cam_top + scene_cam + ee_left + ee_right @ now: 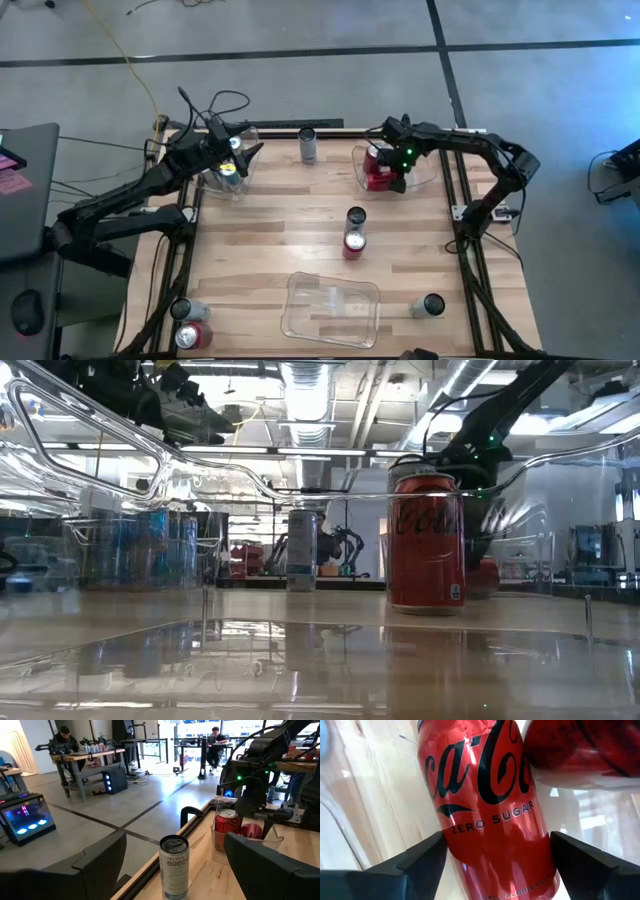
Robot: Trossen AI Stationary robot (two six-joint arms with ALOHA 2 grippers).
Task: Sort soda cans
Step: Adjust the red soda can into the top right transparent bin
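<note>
Reaching into far-right bin [425, 178]: right gripper [392, 172] fingers astride red can [487, 815], grasp unclear | left gripper [232, 160] spread

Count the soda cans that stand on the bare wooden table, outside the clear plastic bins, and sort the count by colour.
Red metal soda cans: 2
Silver metal soda cans: 2
Dark grey metal soda cans: 2
Total: 6
</note>
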